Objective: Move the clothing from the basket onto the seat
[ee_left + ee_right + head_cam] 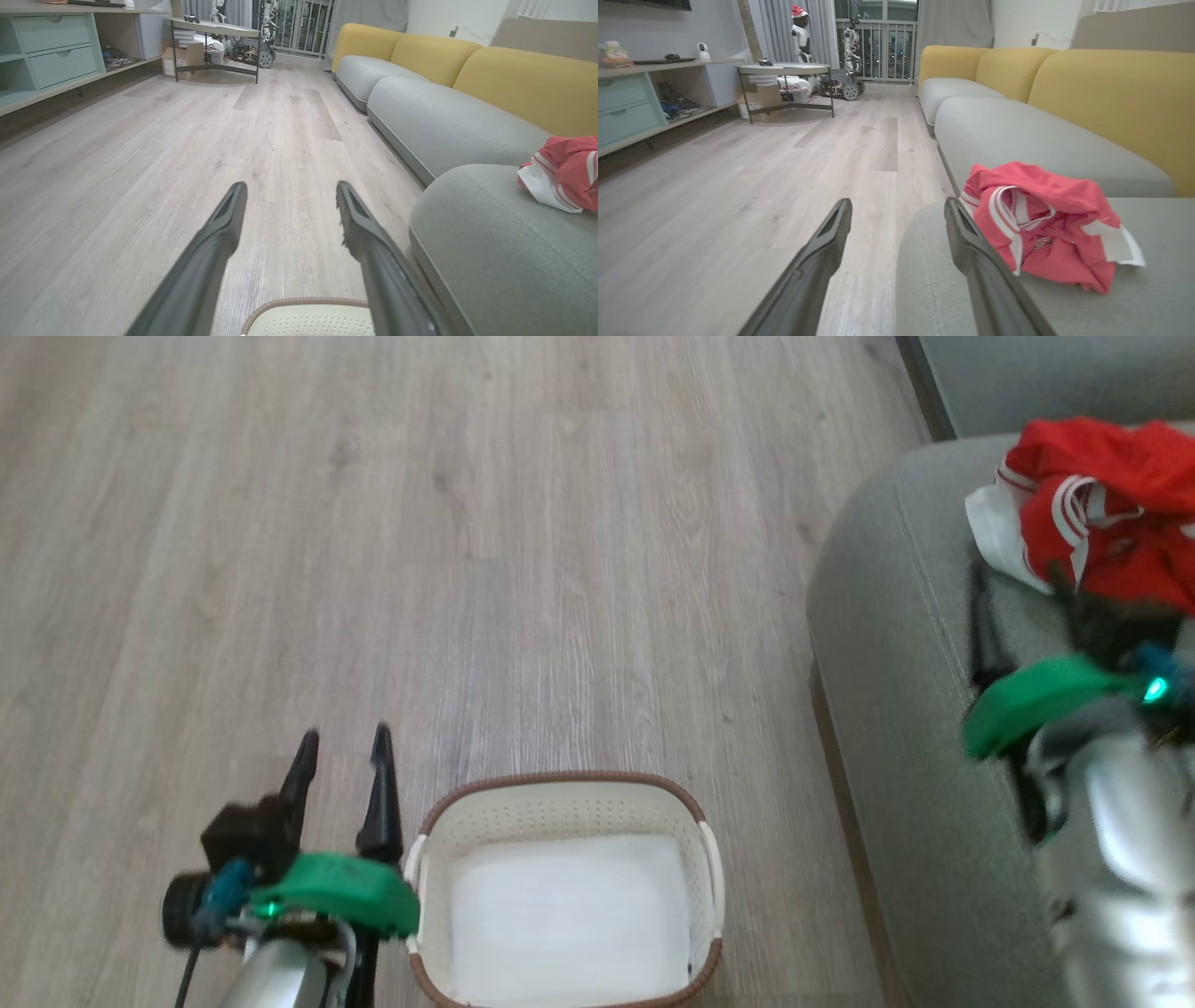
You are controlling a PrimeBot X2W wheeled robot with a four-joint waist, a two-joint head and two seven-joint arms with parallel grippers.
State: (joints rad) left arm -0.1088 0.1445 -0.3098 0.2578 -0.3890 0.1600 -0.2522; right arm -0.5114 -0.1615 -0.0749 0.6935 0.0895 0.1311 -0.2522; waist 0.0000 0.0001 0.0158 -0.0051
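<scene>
The basket (560, 778) stands on the wooden floor (467, 523) at the lower middle of the head view, its brown rim uppermost and a white liner (569, 915) lying flat on its bottom. Just beside the basket, on its left-handle side, the left hand (344, 735) hovers over the floor with its two dark fingers spread wide and nothing between them; its own wrist view shows a curve of the basket's rim low between those fingers. To the right of the basket, with a strip of floor between them, sits the seat (896, 616), a rounded grey-green cushion. The clothing (1111, 513) lies on it in a crumpled red heap with white stripes (a white flap sticks out at one side), well apart from the basket and beyond the seat's rounded front corner. The right hand (897, 205) is over the seat too, far from the basket, with its fingers wide apart and holding nothing. One finger is just beside the near edge of the heap, and whether it touches the cloth I cannot tell.
</scene>
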